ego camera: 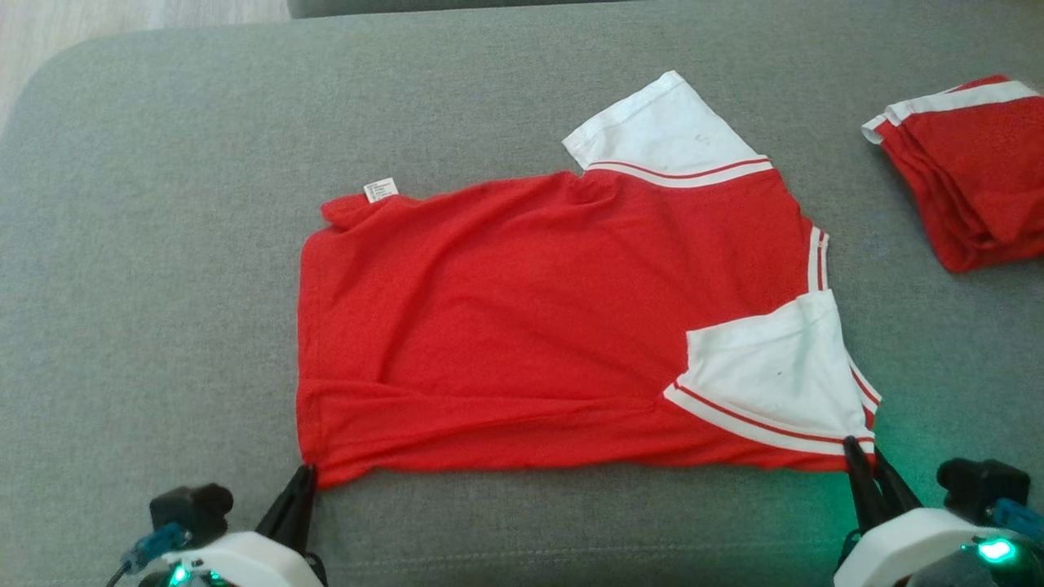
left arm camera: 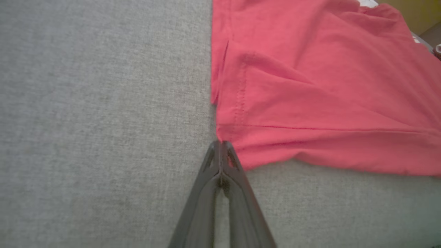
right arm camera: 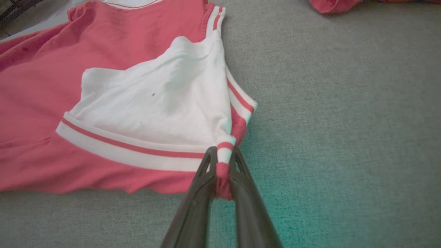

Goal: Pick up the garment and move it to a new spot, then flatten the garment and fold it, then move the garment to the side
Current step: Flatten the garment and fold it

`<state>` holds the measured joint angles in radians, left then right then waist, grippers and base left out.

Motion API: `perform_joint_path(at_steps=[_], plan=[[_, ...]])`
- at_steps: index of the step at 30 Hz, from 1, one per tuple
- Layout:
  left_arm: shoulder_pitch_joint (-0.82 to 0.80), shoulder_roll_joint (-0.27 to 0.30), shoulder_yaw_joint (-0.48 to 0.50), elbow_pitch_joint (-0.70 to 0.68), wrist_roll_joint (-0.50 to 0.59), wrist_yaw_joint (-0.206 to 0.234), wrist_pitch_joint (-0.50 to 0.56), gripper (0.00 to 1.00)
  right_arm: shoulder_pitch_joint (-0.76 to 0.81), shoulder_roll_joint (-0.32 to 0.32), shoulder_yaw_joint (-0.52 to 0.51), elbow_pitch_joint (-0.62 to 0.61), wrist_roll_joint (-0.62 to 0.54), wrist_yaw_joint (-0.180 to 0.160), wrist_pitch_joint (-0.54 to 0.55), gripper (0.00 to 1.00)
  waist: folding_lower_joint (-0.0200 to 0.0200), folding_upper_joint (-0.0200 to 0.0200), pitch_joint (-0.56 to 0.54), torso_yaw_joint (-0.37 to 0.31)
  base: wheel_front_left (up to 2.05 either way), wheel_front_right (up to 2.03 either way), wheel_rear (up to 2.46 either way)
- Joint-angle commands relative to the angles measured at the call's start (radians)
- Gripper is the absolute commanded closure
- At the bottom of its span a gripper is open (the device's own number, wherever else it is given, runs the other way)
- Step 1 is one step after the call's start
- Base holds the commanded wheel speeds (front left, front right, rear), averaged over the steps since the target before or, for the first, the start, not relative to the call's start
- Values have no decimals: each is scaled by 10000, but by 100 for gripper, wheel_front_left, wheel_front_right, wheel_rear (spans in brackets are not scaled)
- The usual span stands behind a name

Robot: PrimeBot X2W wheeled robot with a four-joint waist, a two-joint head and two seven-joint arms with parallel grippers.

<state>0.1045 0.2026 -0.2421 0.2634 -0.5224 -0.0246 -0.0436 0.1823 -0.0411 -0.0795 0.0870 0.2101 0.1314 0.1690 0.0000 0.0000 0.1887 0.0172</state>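
**Both grippers at the garment's near corners**

Right gripper (right arm camera: 223,162): clenched on the garment (ego camera: 522,326). In its wrist view, low in the centre of the frame, a twist of red-and-white striped cloth is squeezed between the two dark fingers. The cloth taken is the corner where the striped trim of the near sleeve (ego camera: 775,367) meets the red edge.

Left gripper (left arm camera: 220,146): fingers pressed flat against each other. In the middle of its wrist view the tips touch the corner of the red hem. Whether any cloth is caught between them cannot be told.

In the head view the two grippers stand at lower left and lower right, one at each end of the garment's bottom edge.

Garment: a red shirt with white sleeves, spread across the centre of the head view on a grey upholstered surface (ego camera: 163,269). It lies mostly flat, with shallow creases along the bottom edge. The hem is at frame left and the sleeves at frame right. The near sleeve is folded in over the red body at lower right. The far sleeve (ego camera: 665,122) points toward the upper left. A small white label (ego camera: 380,189) sticks out at the cloth's upper left corner.

Surroundings: a folded red-and-white piece (ego camera: 971,187) sits at the upper right edge, well apart from the garment. Green light tints the surface beside the right gripper. A strip of pale floor (ego camera: 98,24) shows in the upper left corner.
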Motion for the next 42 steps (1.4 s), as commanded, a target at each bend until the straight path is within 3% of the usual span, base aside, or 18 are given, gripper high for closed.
perform_joint_path(at_steps=[1, 15, 16, 17, 24, 32, 42], plan=[[-98, 190, 388, -489, -69, 110, 59, 100, -21, -91, 128, -343, 50, -7, -2, 100, 0, 0, -42, -11, 0, 0, 0], [593, 319, 289, -1392, -219, 477, 697, 100, 226, -91, 96, -179, 149, -7, -68, 99, 0, 0, -348, 10, 0, 0, 0], [588, 298, 290, -1445, -232, 500, 694, 70, 209, -91, 128, -175, 155, -7, -107, 58, 0, 0, -354, 14, 0, 0, 0], [573, 295, 291, -1488, -210, 543, 682, 0, 184, -91, 152, -191, 149, -7, -178, 0, 0, 0, -361, 20, 0, 0, 0], [323, 267, 436, -1819, -15, 720, 102, 0, -210, -91, 414, -988, 130, -7, -1374, 0, 0, 0, -392, 1, 0, 0, 0], [-732, 451, 709, -3014, 852, 1207, -947, 0, -827, -91, 676, -2514, -272, -7, -2682, 0, 0, 0, -218, 66, 0, 0, 0], [-2884, 810, 694, -2551, 993, 798, -882, 0, -1439, -91, 880, -3181, -434, -7, -2778, 0, 0, 0, 761, -80, 0, 0, 0]])
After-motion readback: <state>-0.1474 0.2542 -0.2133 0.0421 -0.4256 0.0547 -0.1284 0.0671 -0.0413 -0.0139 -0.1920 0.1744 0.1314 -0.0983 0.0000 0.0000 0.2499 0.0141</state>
